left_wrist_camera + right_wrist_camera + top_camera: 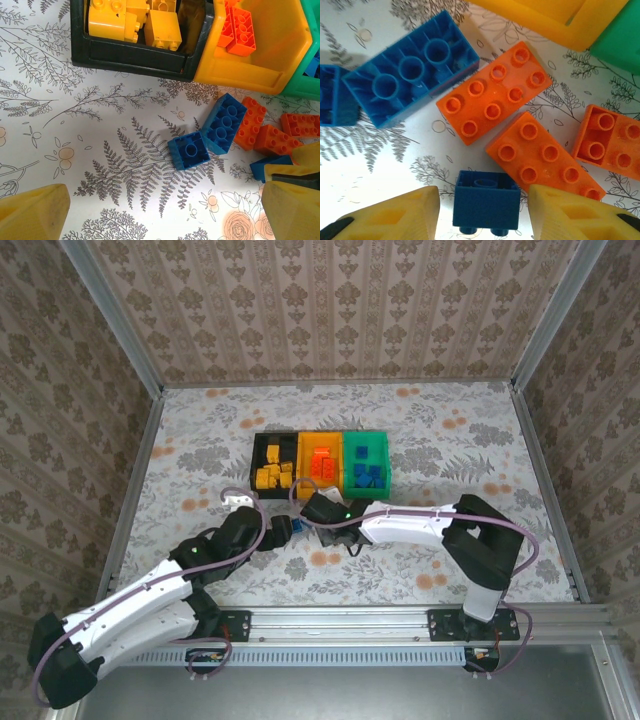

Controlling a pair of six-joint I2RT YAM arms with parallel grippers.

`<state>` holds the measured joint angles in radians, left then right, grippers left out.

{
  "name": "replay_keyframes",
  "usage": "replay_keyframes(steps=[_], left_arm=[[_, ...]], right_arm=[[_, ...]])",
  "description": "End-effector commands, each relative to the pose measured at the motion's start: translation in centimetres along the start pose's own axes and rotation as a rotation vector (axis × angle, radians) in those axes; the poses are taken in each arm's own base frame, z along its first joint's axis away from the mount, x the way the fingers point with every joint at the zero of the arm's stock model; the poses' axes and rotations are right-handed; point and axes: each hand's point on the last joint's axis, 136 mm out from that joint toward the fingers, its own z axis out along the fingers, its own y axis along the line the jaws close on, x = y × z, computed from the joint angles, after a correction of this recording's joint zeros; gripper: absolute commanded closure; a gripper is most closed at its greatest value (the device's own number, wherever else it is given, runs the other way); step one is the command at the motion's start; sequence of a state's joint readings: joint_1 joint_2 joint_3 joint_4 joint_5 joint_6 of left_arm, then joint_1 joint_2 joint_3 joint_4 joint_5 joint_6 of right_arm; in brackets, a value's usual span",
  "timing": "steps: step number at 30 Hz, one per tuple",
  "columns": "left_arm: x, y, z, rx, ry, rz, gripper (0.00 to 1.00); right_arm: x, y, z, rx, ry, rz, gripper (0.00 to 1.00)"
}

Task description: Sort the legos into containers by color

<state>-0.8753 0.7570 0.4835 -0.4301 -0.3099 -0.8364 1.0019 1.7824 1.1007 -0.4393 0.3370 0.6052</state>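
Now R end effector (485, 197) sits w/ fingers apart, straddling a small blue brick (486, 212) at bottom centre of R wrist view, gaps both sides. L end effector (162, 217) is also spread wide over the desk (75, 150). Loose blue & red-orange legos (260, 135) lie centre-right, just below black bin (135, 56), yellow-orange bin (250, 75) & green bin (305, 87) along the top.

The legos (495, 95) are smooth, faintly glossy plastic. The black bin (135, 52) is shiny plastic. The desk (75, 125) wears a matt printed covering. On the right end effector (484, 212), the fingers (572, 215) look finely ribbed.
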Motion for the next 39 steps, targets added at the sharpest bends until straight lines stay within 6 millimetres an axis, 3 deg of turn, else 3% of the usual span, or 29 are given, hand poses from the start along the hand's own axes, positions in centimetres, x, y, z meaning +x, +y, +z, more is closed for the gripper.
replay_keyframes(steps=[1, 9, 15, 20, 23, 28, 36, 39], left_arm=[[0.6, 0.5, 0.1, -0.008, 0.016, -0.014, 0.00], [0.5, 0.4, 0.1, -0.005, 0.016, -0.014, 0.00], [0.4, 0.3, 0.1, -0.004, 0.016, -0.007, 0.00], [0.2, -0.2, 0.2, 0.004, 0.022, 0.007, 0.00], [0.3, -0.4, 0.6, 0.007, 0.031, 0.009, 0.00], [0.5, -0.9, 1.1, 0.013, 0.049, 0.019, 0.00], [0.7, -1.1, 1.8, -0.008, 0.081, 0.049, 0.00], [0.9, -1.1, 2.1, -0.019, 0.092, 0.056, 0.00]], right_arm=[[0.5, -0.6, 0.6, 0.057, 0.018, -0.012, 0.51], [0.0, -0.6, 0.4, 0.069, -0.012, -0.005, 0.65], [-1.7, -1.3, -2.8, 0.029, -0.108, 0.037, 0.71], [-4.7, -4.0, -7.6, 0.013, -0.233, 0.092, 0.71], [-6.6, -6.9, -8.4, 0.013, -0.255, 0.160, 0.70], [-9.4, -10.3, -6.8, 0.046, -0.239, 0.226, 0.70], [-13.0, -13.2, -2.3, 0.118, -0.173, 0.273, 0.70], [-13.7, -13.7, -1.3, 0.128, -0.154, 0.287, 0.62]])
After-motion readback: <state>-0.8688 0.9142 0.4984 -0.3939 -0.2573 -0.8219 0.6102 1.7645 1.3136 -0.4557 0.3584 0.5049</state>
